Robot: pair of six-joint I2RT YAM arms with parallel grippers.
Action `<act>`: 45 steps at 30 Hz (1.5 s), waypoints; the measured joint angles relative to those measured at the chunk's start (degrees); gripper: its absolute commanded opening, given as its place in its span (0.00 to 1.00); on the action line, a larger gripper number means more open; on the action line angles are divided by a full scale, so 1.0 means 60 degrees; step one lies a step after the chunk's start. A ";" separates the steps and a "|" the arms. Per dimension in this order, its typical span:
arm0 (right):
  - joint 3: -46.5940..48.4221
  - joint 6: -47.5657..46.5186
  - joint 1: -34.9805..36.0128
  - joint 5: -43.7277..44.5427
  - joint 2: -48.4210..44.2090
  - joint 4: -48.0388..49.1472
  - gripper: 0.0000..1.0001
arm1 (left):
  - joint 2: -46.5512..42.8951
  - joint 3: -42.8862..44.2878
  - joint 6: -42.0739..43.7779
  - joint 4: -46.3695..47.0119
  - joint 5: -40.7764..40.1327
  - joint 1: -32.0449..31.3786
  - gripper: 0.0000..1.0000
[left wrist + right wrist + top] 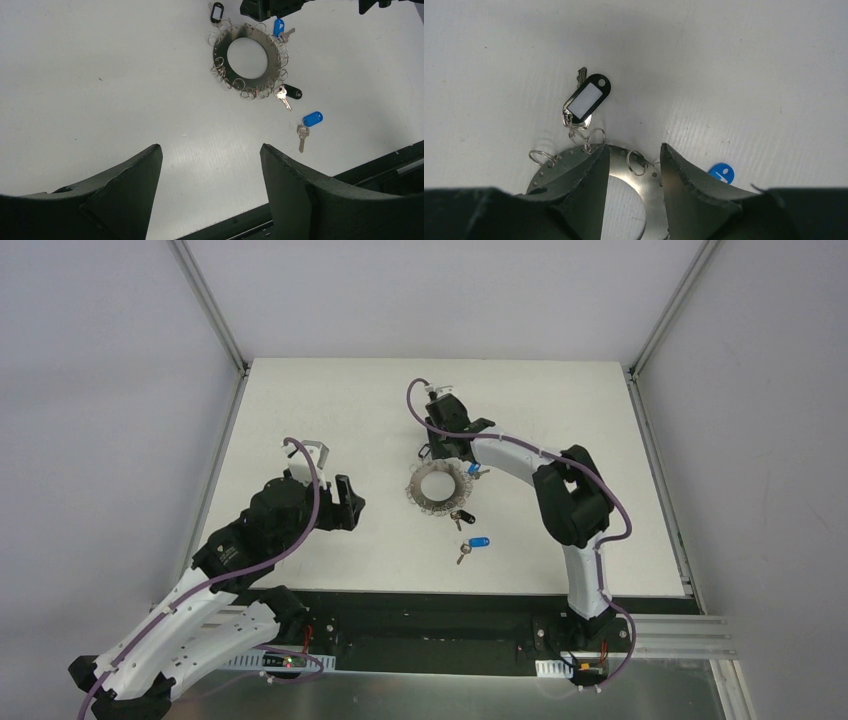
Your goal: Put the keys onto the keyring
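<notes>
The keyring (424,503) lies flat mid-table, a silvery disc ringed with wire loops; it also shows in the left wrist view (221,50) and the right wrist view (651,200). A black tag key (586,97) sits at its far edge and a blue-capped key (278,27) at its far right. A black-capped key (291,92) touches its near right edge. A loose blue-capped key (475,543) lies nearer the front. My right gripper (634,147) is open and empty over the ring's far rim, straddling one loop. My left gripper (210,147) is open and empty, well left of the ring.
The white table (300,410) ends at a black front rail (430,605) just beyond the loose blue key. Metal frame posts (210,310) and grey walls close in the sides and back.
</notes>
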 measured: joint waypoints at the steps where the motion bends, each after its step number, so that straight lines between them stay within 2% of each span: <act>1: 0.0095 0.0000 -0.0025 -0.0029 0.0113 0.0007 0.45 | 0.0040 0.0000 0.0000 0.0011 0.0000 0.0000 0.72; 15: 0.1741 0.1446 -0.0058 -0.0561 0.1158 -0.0215 0.44 | 0.0189 -0.0004 0.0076 0.0211 0.0000 0.0000 0.72; 28: 0.2000 0.2113 -0.0058 -0.0769 0.1534 -0.1100 0.41 | -0.0055 -0.0153 0.0251 0.0222 0.0011 0.0000 0.73; 37: 0.1188 0.2226 -0.0044 -0.0725 0.1322 -0.0641 0.42 | -0.0106 -0.0189 0.0251 0.0222 0.0029 0.0000 0.73; 45: -0.0284 0.1519 0.0448 -0.0324 0.0222 0.0084 0.45 | -0.0328 -0.0284 0.0248 0.0219 0.0029 0.0000 0.73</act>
